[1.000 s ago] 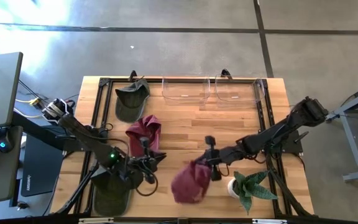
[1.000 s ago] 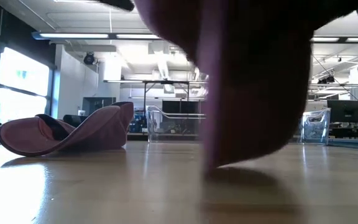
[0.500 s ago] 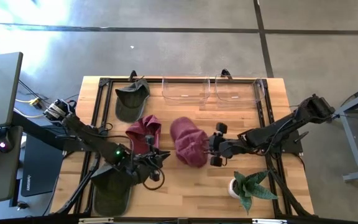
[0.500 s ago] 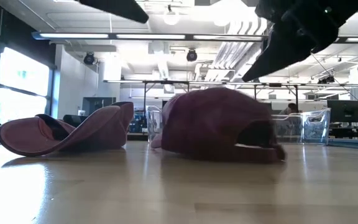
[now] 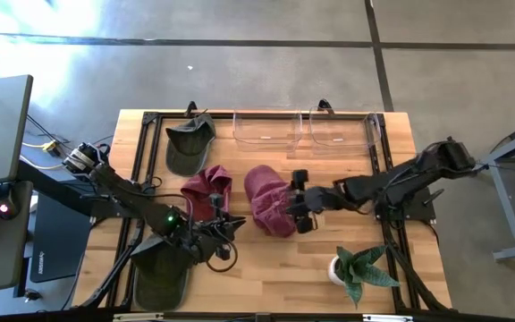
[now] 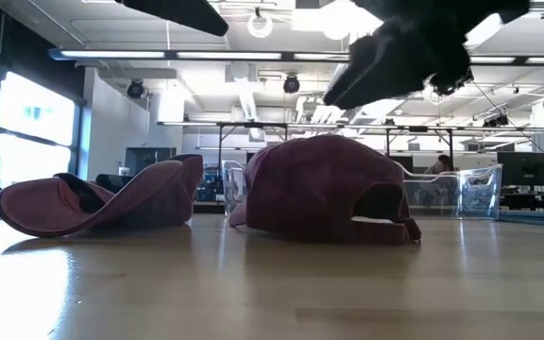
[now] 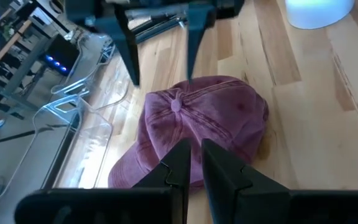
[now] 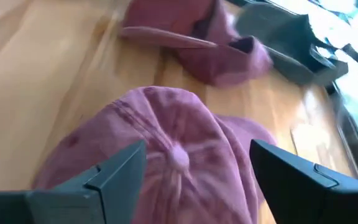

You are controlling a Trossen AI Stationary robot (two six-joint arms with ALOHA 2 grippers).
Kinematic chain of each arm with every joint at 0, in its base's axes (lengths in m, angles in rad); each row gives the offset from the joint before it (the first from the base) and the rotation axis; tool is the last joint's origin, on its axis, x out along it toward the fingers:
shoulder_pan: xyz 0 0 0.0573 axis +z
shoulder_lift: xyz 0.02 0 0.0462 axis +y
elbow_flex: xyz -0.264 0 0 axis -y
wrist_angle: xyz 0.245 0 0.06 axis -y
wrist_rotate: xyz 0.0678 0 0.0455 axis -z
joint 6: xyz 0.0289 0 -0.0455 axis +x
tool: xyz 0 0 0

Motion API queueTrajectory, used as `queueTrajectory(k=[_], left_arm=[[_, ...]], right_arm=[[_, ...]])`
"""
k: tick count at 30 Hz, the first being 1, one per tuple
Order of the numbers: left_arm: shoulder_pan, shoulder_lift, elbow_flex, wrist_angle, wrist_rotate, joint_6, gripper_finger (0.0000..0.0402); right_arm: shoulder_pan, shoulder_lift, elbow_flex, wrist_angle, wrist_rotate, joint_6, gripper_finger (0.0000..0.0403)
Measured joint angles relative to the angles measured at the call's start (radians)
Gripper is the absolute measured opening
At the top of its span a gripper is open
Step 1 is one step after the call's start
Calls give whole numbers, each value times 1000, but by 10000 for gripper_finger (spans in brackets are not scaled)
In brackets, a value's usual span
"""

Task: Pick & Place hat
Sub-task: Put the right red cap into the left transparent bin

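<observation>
A maroon hat (image 5: 269, 202) lies mid-table, crown up, resting on its rim and brim; it also shows in the low view (image 6: 324, 189) with its back strap toward the near edge. My right gripper (image 5: 296, 201) hovers open just above its right side. In the right wrist view the gripper (image 8: 197, 148) has a finger on either side of the crown (image 8: 179, 155), clear of it. My left gripper (image 5: 231, 229) waits shut to the hat's near left; its wrist view shows nothing between the fingers (image 7: 193, 163). A second maroon hat (image 5: 208, 190) lies overturned farther left.
Two clear plastic bins (image 5: 266, 130) (image 5: 342, 131) stand along the far edge. One dark green hat (image 5: 189, 145) lies at the far left and another (image 5: 161, 274) at the near left. A potted plant (image 5: 356, 268) stands near the front right.
My right gripper carried the maroon hat from near the front edge toward the middle of the table, set it down crown up and opened, letting go. It then shifted a little toward the left edge, over the hat. The hat now rests on the table.
</observation>
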Motion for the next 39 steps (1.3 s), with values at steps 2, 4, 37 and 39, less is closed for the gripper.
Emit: queueTrajectory(k=[2, 4, 37, 39], left_arm=[[0, 0, 0, 0, 1, 0, 35], [0, 0, 0, -2, 0, 0, 35], [0, 0, 0, -31, 11, -5, 35], [0, 0, 0, -44, 10, -18, 35]], right_arm=[[-26, 41, 32, -44, -68, -84, 271], [-46, 85, 68, -98, -91, -128, 263], [1, 216, 267, -380, 61, -69, 16], [-17, 216, 258, -384, 38, -49, 35]])
